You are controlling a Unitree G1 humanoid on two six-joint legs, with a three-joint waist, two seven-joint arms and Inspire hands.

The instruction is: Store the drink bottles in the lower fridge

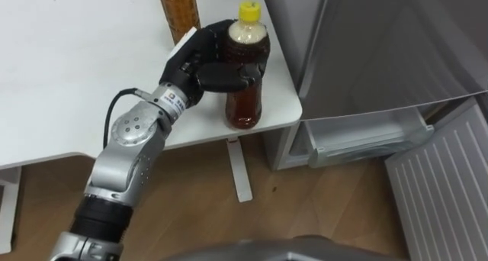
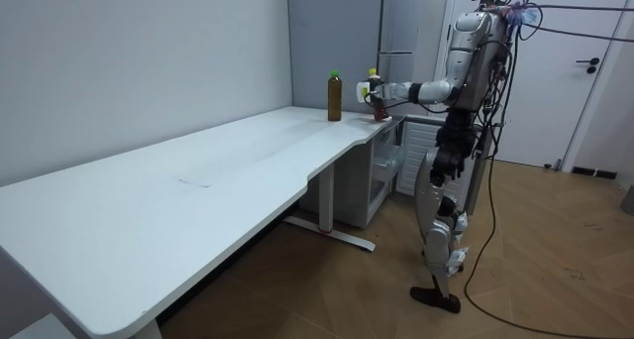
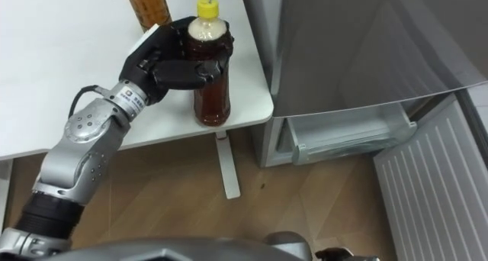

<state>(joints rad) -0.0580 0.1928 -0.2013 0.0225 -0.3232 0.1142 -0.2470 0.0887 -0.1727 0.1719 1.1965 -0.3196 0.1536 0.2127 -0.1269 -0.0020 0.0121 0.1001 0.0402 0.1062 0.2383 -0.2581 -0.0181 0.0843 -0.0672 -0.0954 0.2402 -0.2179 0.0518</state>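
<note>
A brown drink bottle with a yellow cap stands upright at the white table's near right corner, close to the edge. My left hand reaches in from the lower left, its fingers and thumb curled round the bottle's upper half. A second brown bottle stands just behind the hand, farther in on the table; the room view shows its green cap. In the room view I stand at the table's end beside the fridge, left arm stretched out to the bottle.
The grey fridge stands right of the table. Its lower compartment is open, with a pale drawer showing and the ribbed door swung out at the lower right. Wooden floor lies between the table leg and the fridge.
</note>
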